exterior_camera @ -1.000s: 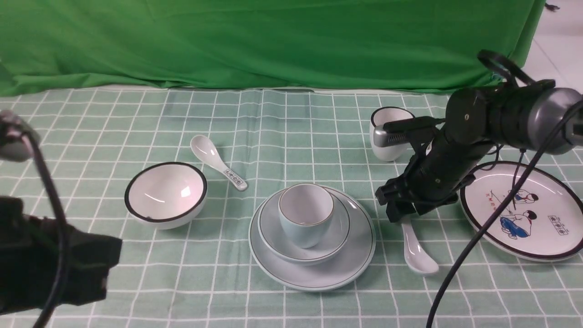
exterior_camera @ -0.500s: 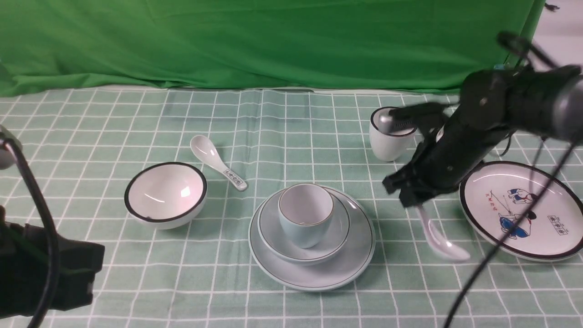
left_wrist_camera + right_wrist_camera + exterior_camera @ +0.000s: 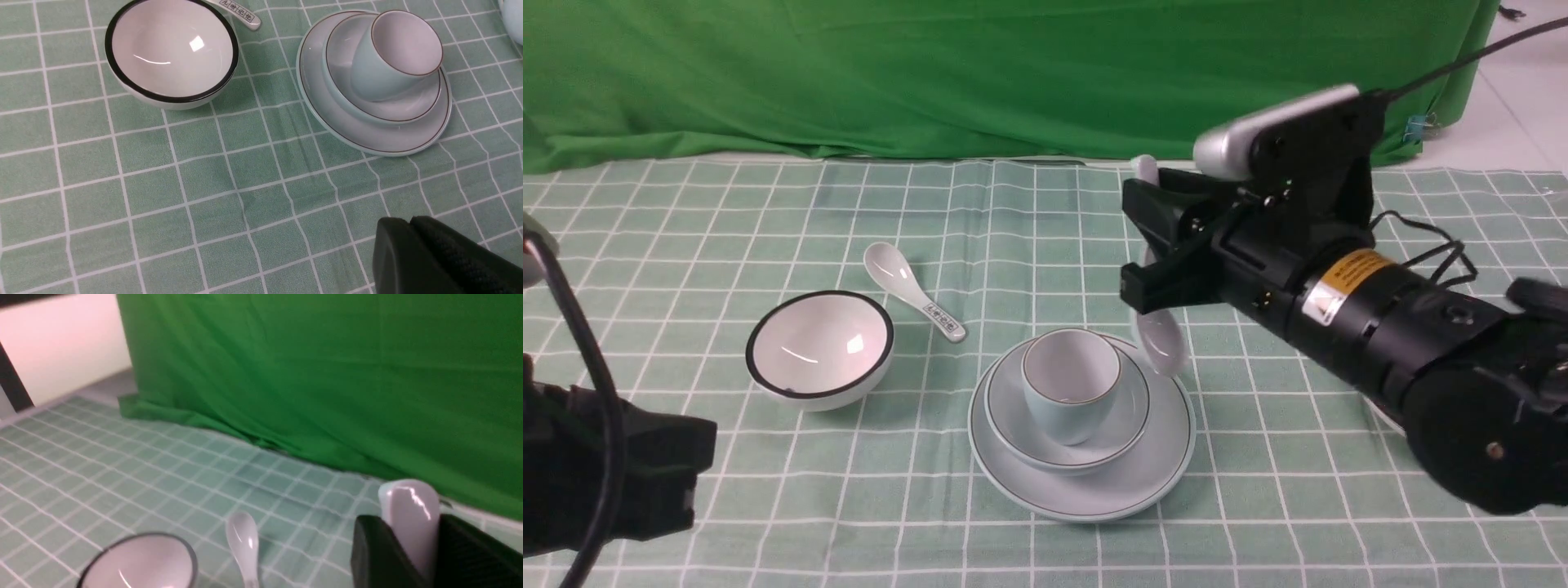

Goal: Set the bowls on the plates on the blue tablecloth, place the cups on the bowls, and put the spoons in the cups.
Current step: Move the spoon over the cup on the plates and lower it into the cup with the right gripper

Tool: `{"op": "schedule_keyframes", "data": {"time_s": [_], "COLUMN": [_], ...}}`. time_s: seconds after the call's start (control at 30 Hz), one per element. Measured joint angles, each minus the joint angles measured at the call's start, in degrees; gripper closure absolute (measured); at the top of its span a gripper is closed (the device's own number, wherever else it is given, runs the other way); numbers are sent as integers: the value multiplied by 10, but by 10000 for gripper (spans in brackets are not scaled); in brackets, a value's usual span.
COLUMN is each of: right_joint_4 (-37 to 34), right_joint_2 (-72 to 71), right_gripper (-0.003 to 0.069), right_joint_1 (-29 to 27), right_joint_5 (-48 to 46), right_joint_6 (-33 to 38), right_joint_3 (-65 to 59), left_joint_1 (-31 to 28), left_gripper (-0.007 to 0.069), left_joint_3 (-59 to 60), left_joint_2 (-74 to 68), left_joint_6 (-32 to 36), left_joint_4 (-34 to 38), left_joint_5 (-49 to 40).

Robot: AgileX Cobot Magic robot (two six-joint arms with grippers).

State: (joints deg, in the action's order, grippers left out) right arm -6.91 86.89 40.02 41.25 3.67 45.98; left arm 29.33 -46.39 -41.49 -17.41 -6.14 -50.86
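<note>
Where it lay on the blue tablecloth (image 3: 849, 498) a second ago, plain spoon (image 3: 1165, 347) now lifted, pinched in right gripper (image 3: 1147, 245), bowl end hanging over right rim of pale blue plate (image 3: 1143, 482), seemingly clear of pale blue cup (image 3: 1068, 392), left gripper (image 3: 410, 223) closed, empty.

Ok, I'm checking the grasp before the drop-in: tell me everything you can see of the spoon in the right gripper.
The spoon is a plain glossy white ceramic-looking soup spoon, clamped mid-handle by the right gripper alone. It hangs nearly upright, bowl end down, handle tip up, just right of the pale blue cup.
</note>
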Motion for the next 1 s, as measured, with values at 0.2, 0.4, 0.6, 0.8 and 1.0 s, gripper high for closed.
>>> {"op": "schedule_keyframes", "data": {"time_s": [0.2,0.4,0.6,0.8,1.0], "right_joint_4": [2,2,2,2,2], "right_joint_2": [60,124,156,183,190], "right_gripper": [470,470,470,466,395], "right_joint_1": [20,21,24,24,24], "right_joint_5": [86,98,99,102,103], "right_joint_6": [0,-1,-1,-2,-2], "right_joint_3": [10,39,48,48,48], "left_joint_1": [0,0,0,0,0], "left_gripper": [616,616,616,616,616], "left_joint_3": [0,0,0,0,0], "left_joint_2": [0,0,0,0,0], "left_joint_6": [-1,-3,-4,-4,-5], "left_joint_4": [-1,-6,-17,-23,-25], "left_joint_5": [0,0,-1,-4,-4]}}
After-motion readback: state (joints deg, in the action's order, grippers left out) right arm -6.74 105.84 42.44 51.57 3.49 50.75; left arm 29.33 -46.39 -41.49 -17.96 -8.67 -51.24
